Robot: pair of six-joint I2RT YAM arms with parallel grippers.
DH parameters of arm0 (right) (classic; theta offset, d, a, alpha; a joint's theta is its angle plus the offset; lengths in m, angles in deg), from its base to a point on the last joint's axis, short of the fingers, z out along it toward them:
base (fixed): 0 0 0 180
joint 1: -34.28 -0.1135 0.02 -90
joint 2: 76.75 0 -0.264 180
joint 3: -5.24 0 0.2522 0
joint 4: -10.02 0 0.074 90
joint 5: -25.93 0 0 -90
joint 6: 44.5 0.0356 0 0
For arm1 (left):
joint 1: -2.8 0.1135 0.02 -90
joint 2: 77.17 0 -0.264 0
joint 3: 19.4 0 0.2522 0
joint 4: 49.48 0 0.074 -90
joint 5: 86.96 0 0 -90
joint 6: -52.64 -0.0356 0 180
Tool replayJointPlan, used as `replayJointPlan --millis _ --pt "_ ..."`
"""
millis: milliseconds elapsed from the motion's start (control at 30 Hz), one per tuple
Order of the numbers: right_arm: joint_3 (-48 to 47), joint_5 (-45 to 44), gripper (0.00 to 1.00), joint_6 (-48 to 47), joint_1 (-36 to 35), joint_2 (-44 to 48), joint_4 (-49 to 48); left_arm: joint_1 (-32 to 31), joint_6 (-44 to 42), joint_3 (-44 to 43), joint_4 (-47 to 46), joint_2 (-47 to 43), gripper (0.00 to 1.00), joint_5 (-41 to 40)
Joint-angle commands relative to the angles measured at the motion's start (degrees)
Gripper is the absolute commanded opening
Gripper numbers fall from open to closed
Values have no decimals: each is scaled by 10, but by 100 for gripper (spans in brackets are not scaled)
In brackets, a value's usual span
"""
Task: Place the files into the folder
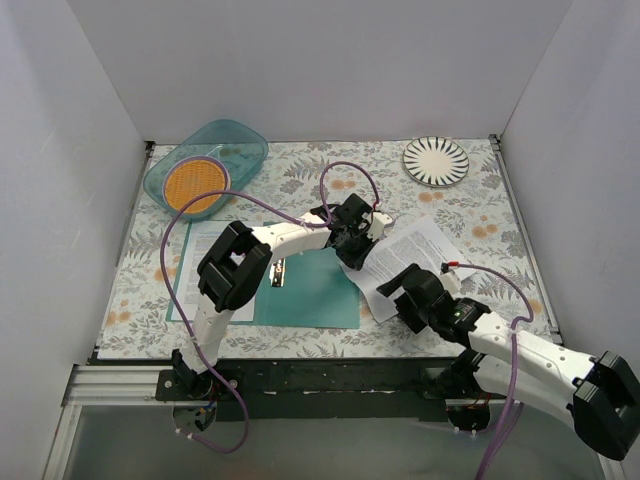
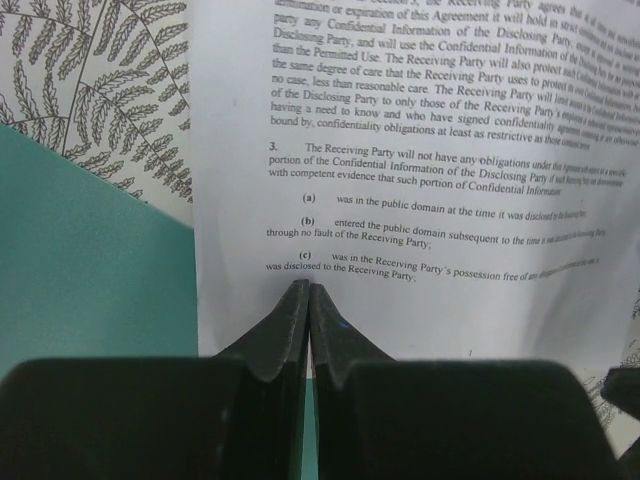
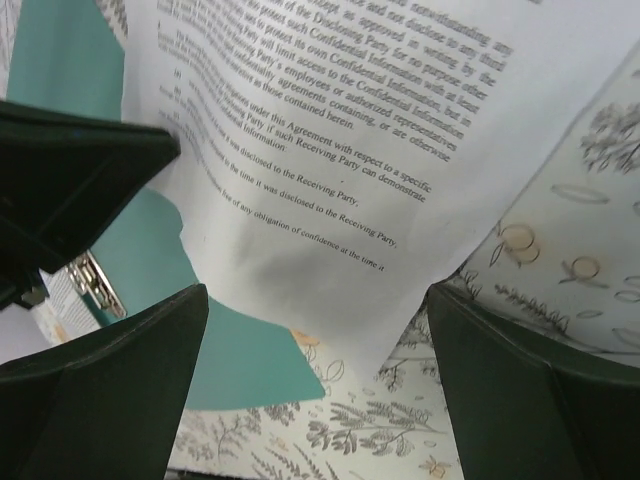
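The white paper sheet (image 1: pixel 420 250), thin and printed with dense black text in numbered legal clauses, lies slanted on the leaf-patterned tablecloth (image 1: pixel 480 215), right of centre. Its near-left corner overlaps the right edge of the flat teal-green folder (image 1: pixel 315 295). The folder lies opened out on the near-left part of the table, a small metal clip (image 1: pixel 278 272) at its spine, and its left half is mostly hidden under the left arm. That arm reaches forward and bends to the right across the folder. The left gripper (image 1: pixel 355 255) has its jaws pressed fully together and its tips point down at the sheet's bottom edge near that corner. Whether they press on the paper or hang just over it cannot be told. The right arm comes in low from the near-right corner. The right gripper (image 1: pixel 400 298) is spread wide, its two fingers straddling the sheet's near corner, with nothing held. At the far left stands a translucent teal bowl (image 1: pixel 235 145) holding an orange disc, and at the far right a black-and-white striped plate (image 1: pixel 436 160), both well apart from the paper.
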Motion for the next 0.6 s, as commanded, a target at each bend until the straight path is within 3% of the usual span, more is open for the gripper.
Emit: replayJointPlan --millis 0,233,567 --pt "-33 -40 98 -62 46 -21 28 -3 -11 26 67 -9 0 -21" --pt "-34 -32 99 -43 57 -14 36 -3 -12 26 70 -11 0 -23" --pt "5 -89 99 -49 71 104 46 -4 -9 20 74 -5 0 -14"
